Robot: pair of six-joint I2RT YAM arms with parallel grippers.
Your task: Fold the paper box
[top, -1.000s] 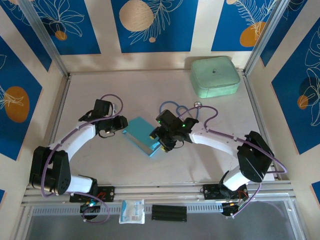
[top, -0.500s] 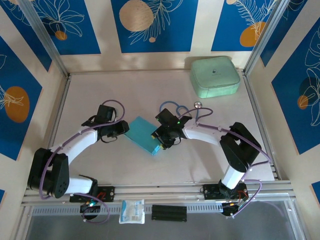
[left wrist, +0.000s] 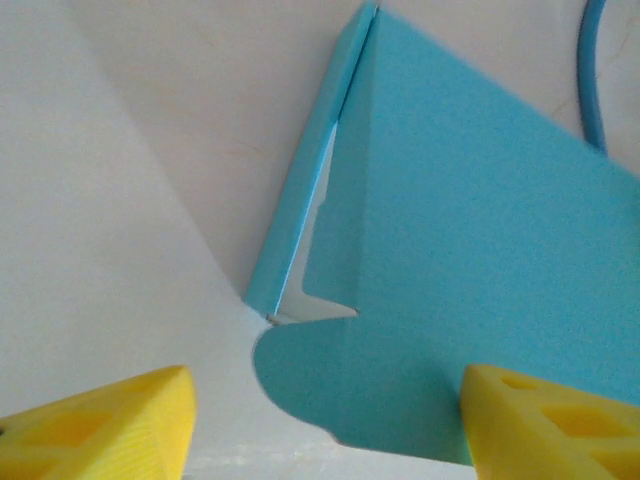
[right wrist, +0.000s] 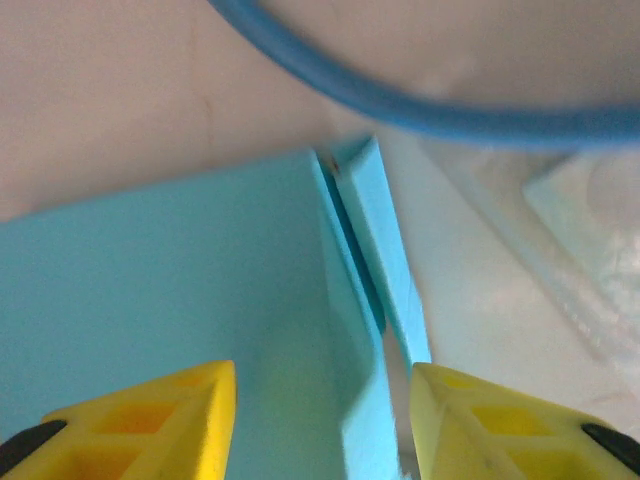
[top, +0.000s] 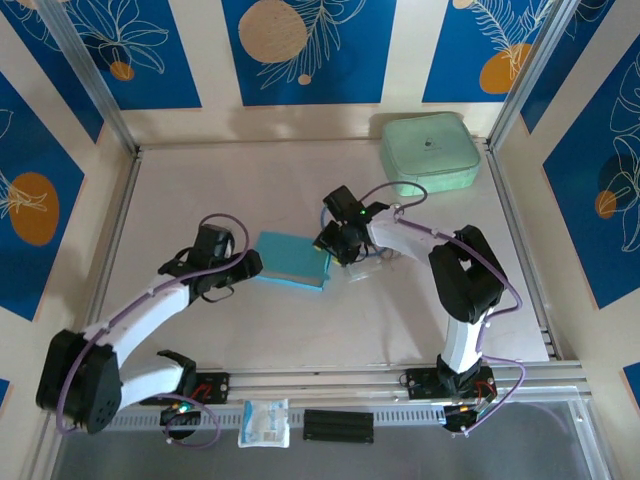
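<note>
The paper box (top: 292,262) lies flat in the middle of the table, sky-blue side up, long side nearly level. My left gripper (top: 250,266) is at its left end, open. In the left wrist view the yellow fingers (left wrist: 110,425) stand wide apart, with the box's rounded tab (left wrist: 330,390) between them and a side flap (left wrist: 305,190) gaping. My right gripper (top: 336,246) is at the box's right end. Its jaws (right wrist: 322,425) are open and straddle the end edge of the box (right wrist: 170,280), where a narrow side flap (right wrist: 385,250) stands slightly off.
A mint-green rounded case (top: 430,152) sits at the back right. A small white-and-blue packet (top: 265,422) and a black strip (top: 338,425) lie on the front rail. Clear plastic film (right wrist: 560,240) lies right of the box, under a blue cable (right wrist: 420,105).
The box has turned from diagonal to nearly level. My left gripper has opened and slid toward the box's left end. My right gripper has moved back to the box's right end.
</note>
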